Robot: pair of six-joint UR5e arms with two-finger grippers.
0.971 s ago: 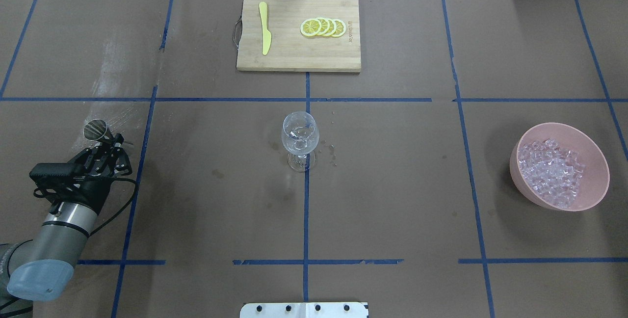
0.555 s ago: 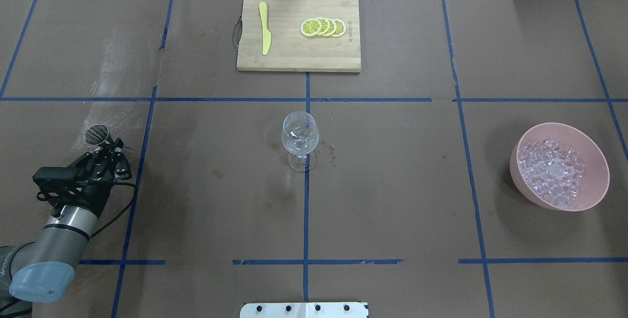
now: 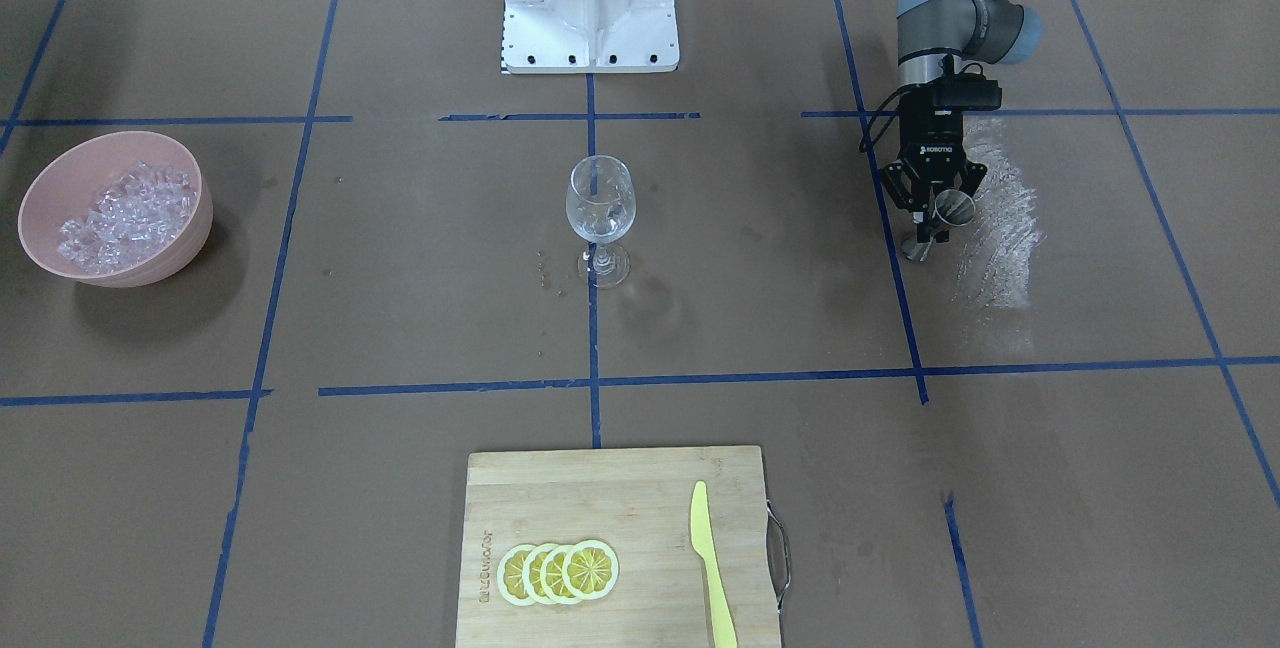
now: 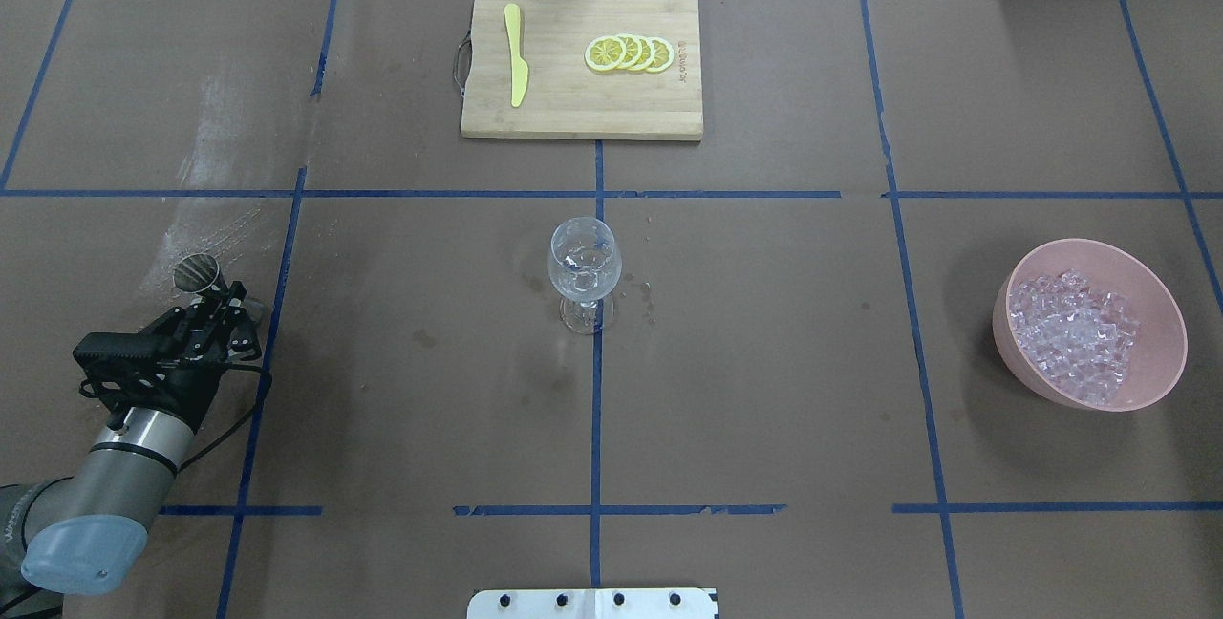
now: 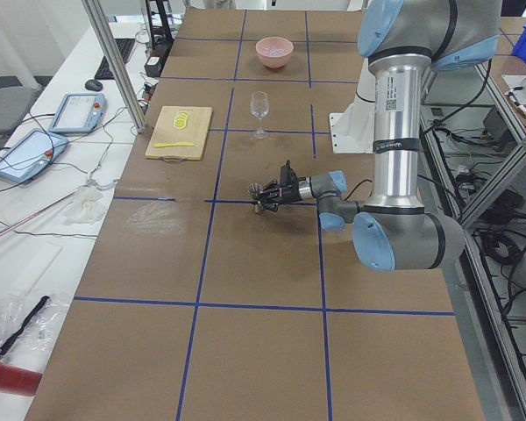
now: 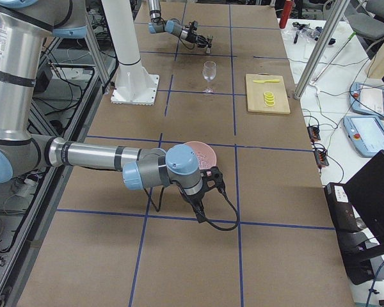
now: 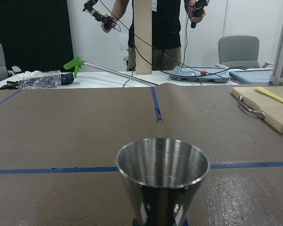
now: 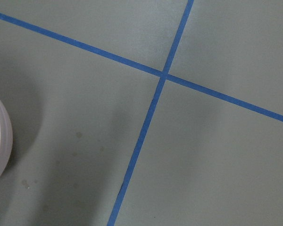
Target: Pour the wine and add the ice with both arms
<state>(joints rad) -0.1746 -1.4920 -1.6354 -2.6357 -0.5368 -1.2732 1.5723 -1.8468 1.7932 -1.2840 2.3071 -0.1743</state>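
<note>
**Item 1, steel cup**. Held low over the table at the robot's far left, well apart from the other things. The left claw is closed on the cup's narrow middle. The cup stands about upright in the left wrist view, and no liquid shows inside. Whether its foot touches the table cannot be told.
Step in hand, as judged: setting this cup down. To do it well, level the cup, seat the foot flat, then part the fingers only slightly. Draw the claw straight back so neither finger tips the cup.

**Item 2, wine glass**. Upright at the table's centre, on the middle tape line. Its contents are too clear to make out. A few small drops lie just beside the foot.

**Item 3, ice**. A heap of clear cubes filling the pink bowl at the robot's right, well apart from the glass. The right claw points down beside the bowl. Its opening cannot be told.

**Item 4, cutting board**. At the far edge, carrying 4 lemon slices and 1 yellow knife.
</note>
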